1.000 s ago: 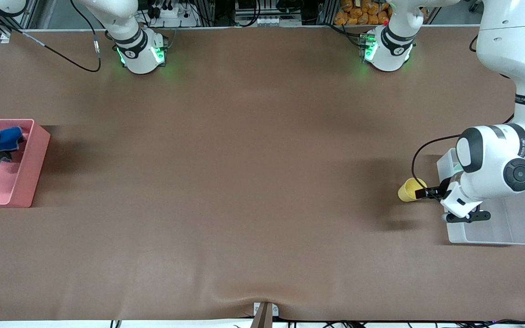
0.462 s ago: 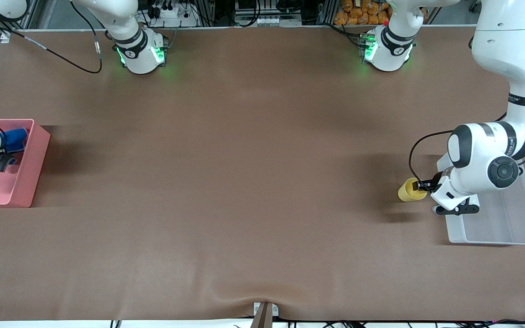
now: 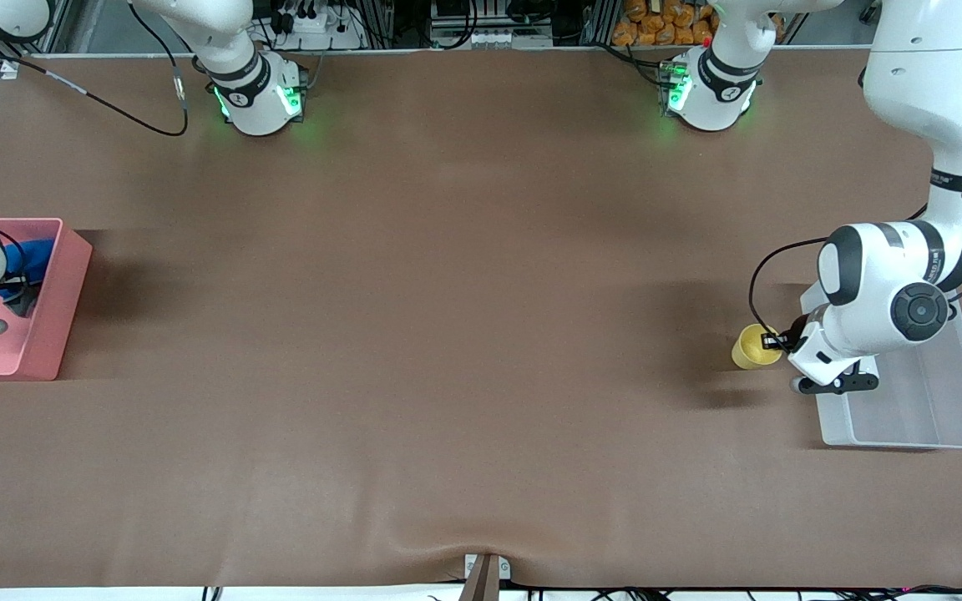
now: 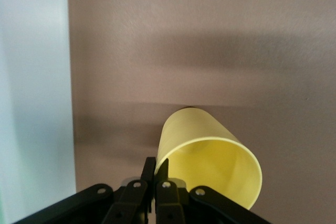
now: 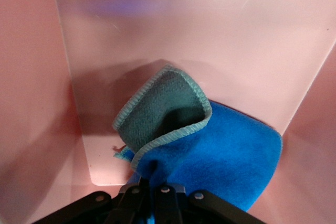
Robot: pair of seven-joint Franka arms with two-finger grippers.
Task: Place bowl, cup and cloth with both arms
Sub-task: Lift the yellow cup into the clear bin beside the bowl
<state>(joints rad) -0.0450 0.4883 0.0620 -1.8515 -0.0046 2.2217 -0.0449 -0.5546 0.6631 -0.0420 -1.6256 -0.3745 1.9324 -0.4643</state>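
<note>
The yellow cup [image 3: 752, 349] [image 4: 210, 156] is on the table beside the clear tray, its mouth tipped toward the wrist camera. My left gripper [image 3: 773, 340] [image 4: 157, 167] is shut on the cup's rim, one finger inside and one outside. At the right arm's end, the blue cloth [image 3: 30, 255] [image 5: 226, 156] with grey trim hangs crumpled inside the pink bin [image 3: 55, 309]. My right gripper [image 5: 152, 174] is shut on a fold of it; in the front view the right forearm hides most of that hand. The bowl is hidden.
A clear plastic tray [image 3: 932, 417] [image 4: 31, 103] lies under the left arm's wrist at the left arm's end of the table. The pink bin's walls [image 5: 31, 77] surround the cloth closely. The brown table mat [image 3: 448, 334] stretches between bin and tray.
The left gripper moved onto the cup's rim and closed on it. The right arm shifted slightly over the pink bin, still holding the cloth.
</note>
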